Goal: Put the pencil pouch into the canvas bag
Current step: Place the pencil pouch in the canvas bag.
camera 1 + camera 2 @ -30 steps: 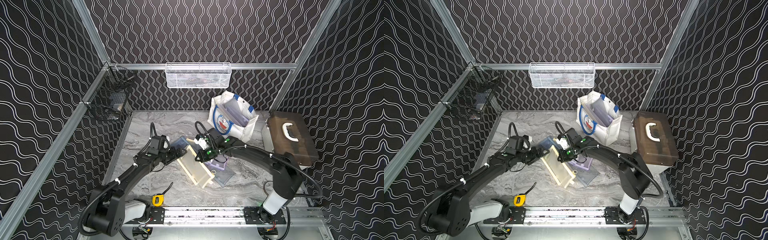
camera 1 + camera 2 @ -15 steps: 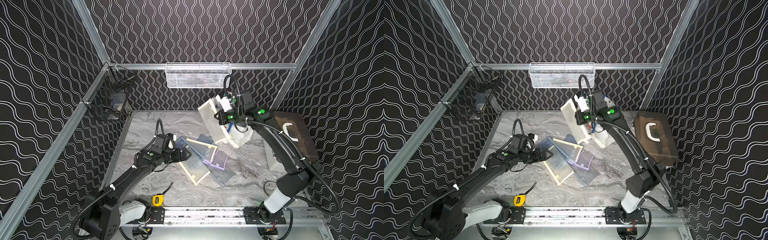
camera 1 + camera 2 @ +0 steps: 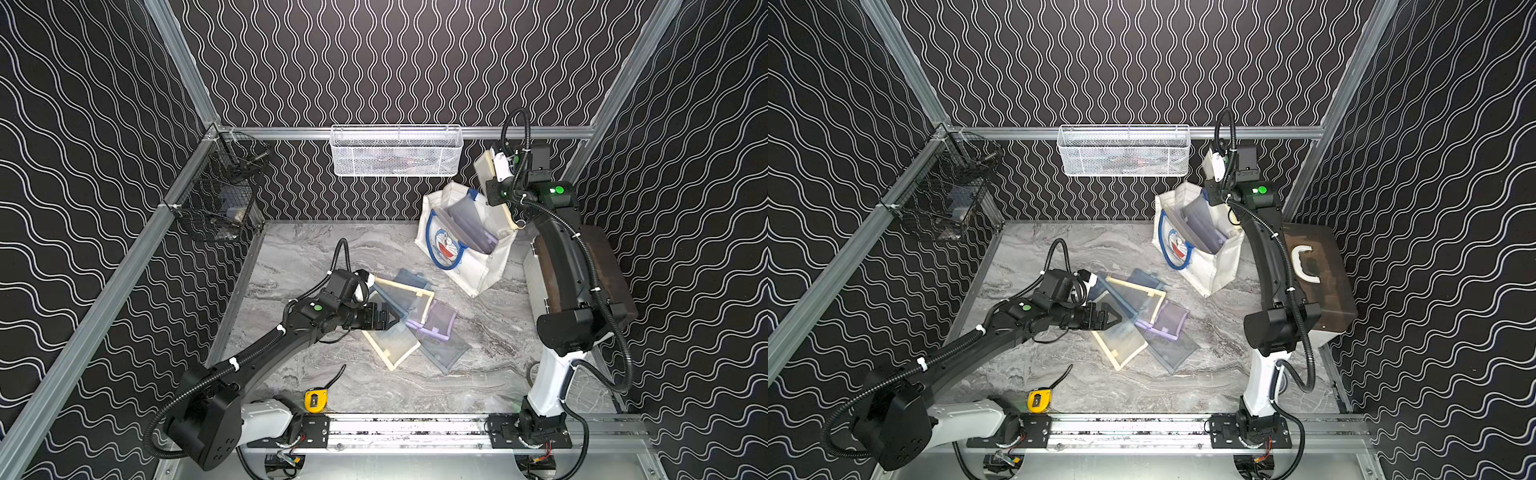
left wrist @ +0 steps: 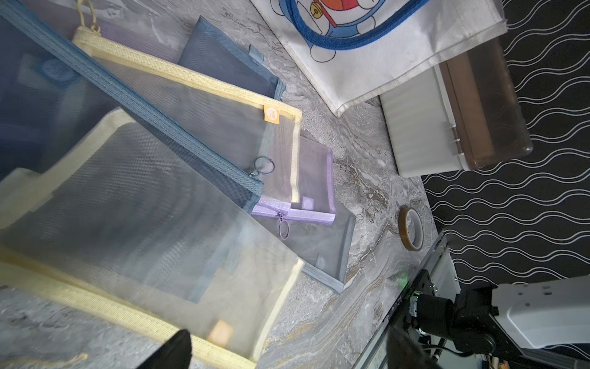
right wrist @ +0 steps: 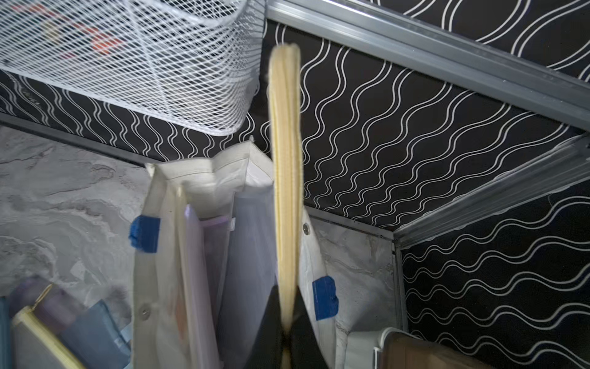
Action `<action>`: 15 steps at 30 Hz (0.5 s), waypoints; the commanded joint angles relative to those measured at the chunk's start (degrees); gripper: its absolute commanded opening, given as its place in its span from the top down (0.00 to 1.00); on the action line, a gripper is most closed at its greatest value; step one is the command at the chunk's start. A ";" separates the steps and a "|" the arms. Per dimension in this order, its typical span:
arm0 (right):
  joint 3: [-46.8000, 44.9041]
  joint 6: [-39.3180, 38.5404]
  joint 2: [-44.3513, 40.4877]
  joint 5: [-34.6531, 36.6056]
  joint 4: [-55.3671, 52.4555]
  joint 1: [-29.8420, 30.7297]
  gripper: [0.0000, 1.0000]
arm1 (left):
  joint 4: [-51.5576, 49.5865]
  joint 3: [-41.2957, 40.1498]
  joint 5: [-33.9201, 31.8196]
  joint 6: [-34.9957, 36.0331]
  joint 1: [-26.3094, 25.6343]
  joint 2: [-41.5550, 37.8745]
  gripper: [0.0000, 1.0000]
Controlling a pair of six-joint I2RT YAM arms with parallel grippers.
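The canvas bag [image 3: 469, 266] [image 3: 1208, 270] stands open at the back right, white with blue handles and a cartoon cat face; mesh pouches stand inside it. My right gripper [image 5: 287, 306] [image 3: 495, 192] is shut on a yellow-edged pencil pouch [image 5: 285, 159] [image 3: 483, 167] [image 3: 1210, 159], which hangs edge-on over the bag's far right side. More mesh pouches [image 3: 409, 316] [image 4: 191, 127] lie piled mid-table. My left gripper [image 3: 390, 318] [image 3: 1115, 318] [image 4: 290, 351] stands open just above the pile's left edge, holding nothing.
A white wire-mesh basket [image 3: 397, 151] hangs on the back wall left of my right wrist. A black wire basket [image 3: 224, 195] sits at the back left. A brown case [image 3: 1316, 270] stands right of the bag. A tape roll [image 4: 411, 228] and a yellow tape measure [image 3: 315, 400] lie near the front.
My right arm lifted the yellow-edged pouch off the pile and carried it up and back to above the bag. My left gripper shifted right, over the pile.
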 commanded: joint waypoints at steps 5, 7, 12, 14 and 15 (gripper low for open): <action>-0.96 -1.78 2.04 -4.60 4.02 -0.28 1.00 | 0.64 0.17 -0.32 0.91 -0.04 1.22 0.01; -4.00 -1.68 1.66 -4.99 5.36 -0.28 1.00 | 0.76 0.24 -0.61 0.74 -0.03 1.48 0.01; -7.98 -1.13 1.85 -6.04 6.23 -0.55 1.00 | 1.51 -0.04 -0.88 0.12 -0.04 2.10 0.01; -9.22 -0.68 2.00 -6.75 6.65 -0.55 1.00 | 1.55 0.34 -0.79 0.28 -0.01 2.76 0.01; -9.75 -0.48 2.03 -6.79 6.89 -0.55 1.00 | 1.48 0.48 -0.79 0.24 0.03 2.96 0.01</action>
